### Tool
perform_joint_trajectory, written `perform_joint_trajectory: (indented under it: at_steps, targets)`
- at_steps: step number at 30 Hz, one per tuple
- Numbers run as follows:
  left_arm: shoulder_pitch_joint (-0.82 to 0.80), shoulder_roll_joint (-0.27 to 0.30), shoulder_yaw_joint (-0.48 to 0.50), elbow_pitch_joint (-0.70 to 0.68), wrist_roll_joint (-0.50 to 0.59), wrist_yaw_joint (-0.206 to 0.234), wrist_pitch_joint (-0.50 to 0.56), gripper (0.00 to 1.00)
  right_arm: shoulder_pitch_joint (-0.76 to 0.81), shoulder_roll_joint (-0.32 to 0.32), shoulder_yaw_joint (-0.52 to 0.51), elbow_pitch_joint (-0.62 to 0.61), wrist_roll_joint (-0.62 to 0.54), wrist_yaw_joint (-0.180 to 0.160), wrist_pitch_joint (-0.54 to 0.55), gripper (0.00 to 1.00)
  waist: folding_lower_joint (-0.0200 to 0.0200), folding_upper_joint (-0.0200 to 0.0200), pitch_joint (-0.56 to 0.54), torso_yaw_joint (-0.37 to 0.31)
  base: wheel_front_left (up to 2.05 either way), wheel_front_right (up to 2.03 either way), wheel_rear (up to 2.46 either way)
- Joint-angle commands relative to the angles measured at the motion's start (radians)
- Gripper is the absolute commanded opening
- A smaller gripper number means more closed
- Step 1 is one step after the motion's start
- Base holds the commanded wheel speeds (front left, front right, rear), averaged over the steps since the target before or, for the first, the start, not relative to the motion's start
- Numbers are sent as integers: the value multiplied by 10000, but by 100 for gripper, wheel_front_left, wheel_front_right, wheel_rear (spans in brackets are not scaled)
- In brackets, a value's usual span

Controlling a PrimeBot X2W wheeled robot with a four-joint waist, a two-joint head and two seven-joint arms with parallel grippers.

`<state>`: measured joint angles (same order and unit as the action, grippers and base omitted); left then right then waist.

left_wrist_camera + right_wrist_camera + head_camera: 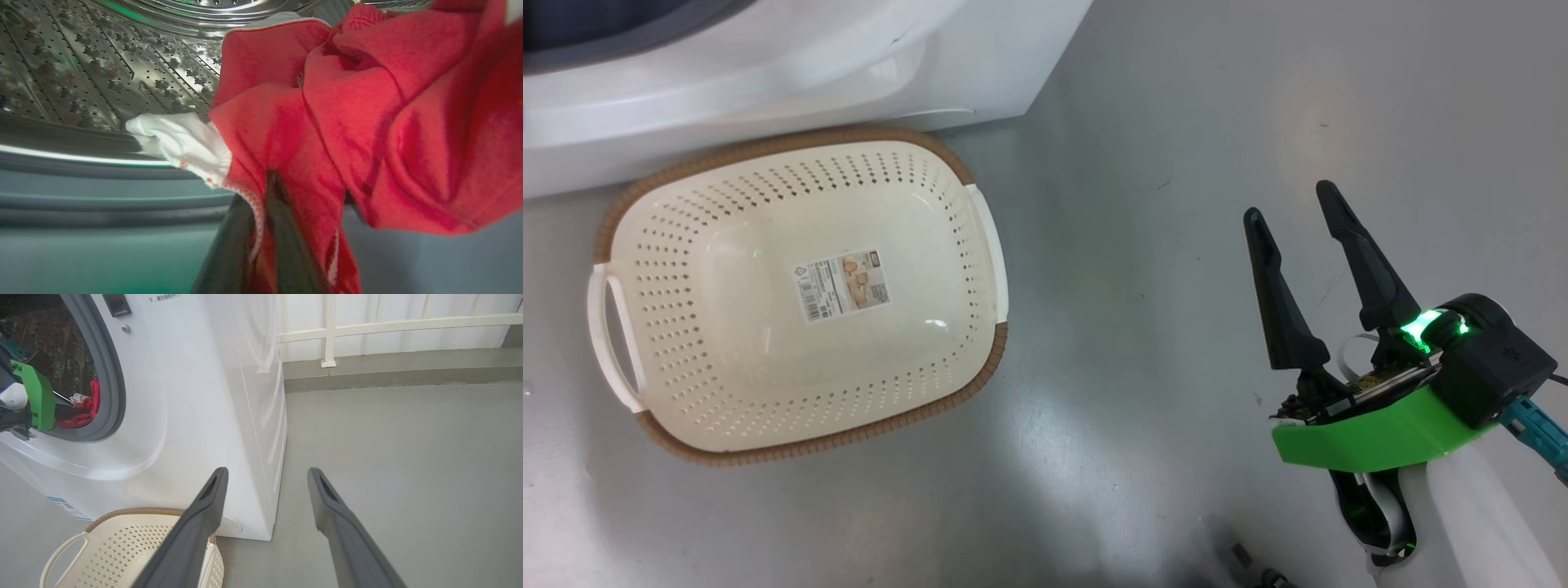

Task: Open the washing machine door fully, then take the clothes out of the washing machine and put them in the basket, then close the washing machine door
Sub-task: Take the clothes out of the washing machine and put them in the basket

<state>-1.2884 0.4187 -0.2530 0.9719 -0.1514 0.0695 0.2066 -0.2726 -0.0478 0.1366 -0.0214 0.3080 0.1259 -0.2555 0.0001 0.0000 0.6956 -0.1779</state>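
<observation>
Inside the washing machine [196, 396], the left claw [257, 188] is pinching the clothes [367, 122]. The basket [727, 367] in front is sitting empty, and the right claw [1290, 202] is hanging wide beside it. Transfer and door-closing are pending.

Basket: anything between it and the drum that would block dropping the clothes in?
Nothing visible. The basket lies open-topped on the floor before the washing machine, holding just a label. The right end effector stands aside.

A smooth grey floor [408, 457] runs back to a low grey kerb [388, 373]. Above the kerb, a white railing [329, 330] stands against a pale wall [408, 306].
</observation>
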Motion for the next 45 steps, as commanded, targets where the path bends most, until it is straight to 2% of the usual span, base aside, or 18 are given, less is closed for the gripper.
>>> perform_joint_trajectory:
  at_steps: [1, 16, 21, 24, 28, 39, 45]
  targets:
    - [95, 531, 125, -82, -91, -44, 85, 0, 14, -24, 159, -173, 86, 48, -63, 100, -1, 0, -19, 22, 0, 0, 0]
    - [650, 173, 505, -943, -857, -26, -1448, 0, -11, -24, 63, 7, 83, 48, -63, 100, -1, 0, -311, 260, 0, 0, 0]
    - [1148, 73, 634, -1369, -1084, -102, -2668, 0, 52, -24, -47, 44, 21, 48, -63, 100, -1, 0, -547, 423, 0, 0, 0]
    - [1655, -141, 762, -1600, -1312, -155, -3826, 0, 111, -24, -118, 43, -69, 48, -63, 100, -1, 0, -753, 597, 0, 0, 0]
    - [2167, -314, 904, -1867, -1466, -201, -4518, 0, 150, -24, -147, 71, -121, 48, -63, 100, -1, 0, -1030, 763, 0, 0, 0]
    - [4565, -944, 1928, -4523, -1508, -468, -4681, 0, 498, -24, -206, 206, -240, 48, -63, 100, -1, 0, -2058, 1141, 0, 0, 0]
    - [5776, -1314, 2079, -5317, -1149, -659, -4682, 0, 737, -24, -277, 289, -319, 48, -63, 100, -1, 0, -2702, 1254, 0, 0, 0]
